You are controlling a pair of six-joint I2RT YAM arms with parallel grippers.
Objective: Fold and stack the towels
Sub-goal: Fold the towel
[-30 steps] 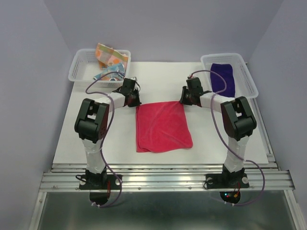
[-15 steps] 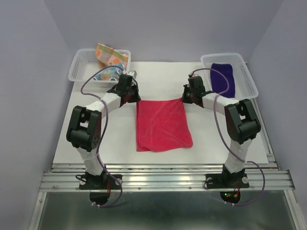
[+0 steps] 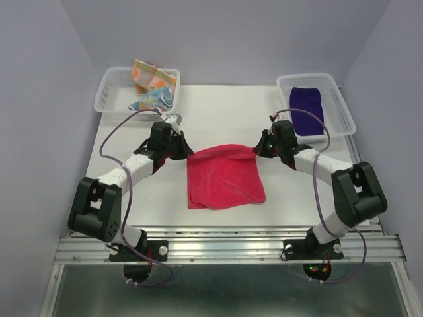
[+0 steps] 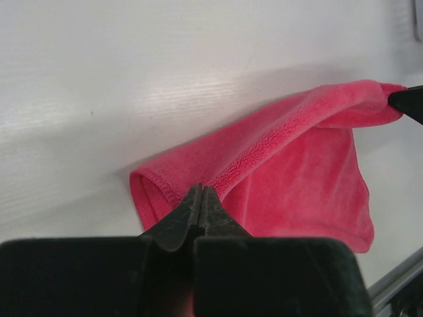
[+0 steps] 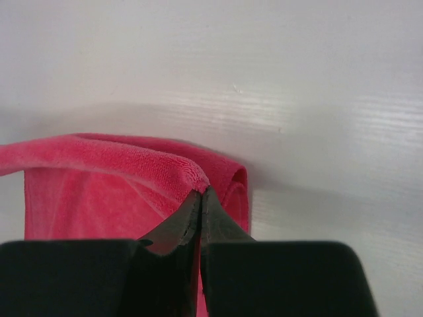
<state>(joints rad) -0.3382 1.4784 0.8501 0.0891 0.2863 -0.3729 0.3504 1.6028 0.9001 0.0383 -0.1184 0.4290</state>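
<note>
R gripper [image 3: 259, 150] now clamped, like L gripper [image 3: 186, 152], on pink towel [image 3: 225, 181] far corners; edge lifted, fold starting.

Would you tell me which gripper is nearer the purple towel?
Right: the right gripper holds the pink towel's corner near the basket with the purple towel; the left gripper holds the opposite corner.

Behind the pink towel [image 3: 225, 179] the bench [image 3: 225, 115] is bare, so a hand could pass. In front of it is bare too. The left arm [image 3: 129, 170] and right arm [image 3: 312, 160] block its 2 sides. Behind those stand the left basket [image 3: 106, 90] and right basket [image 3: 344, 109].
</note>
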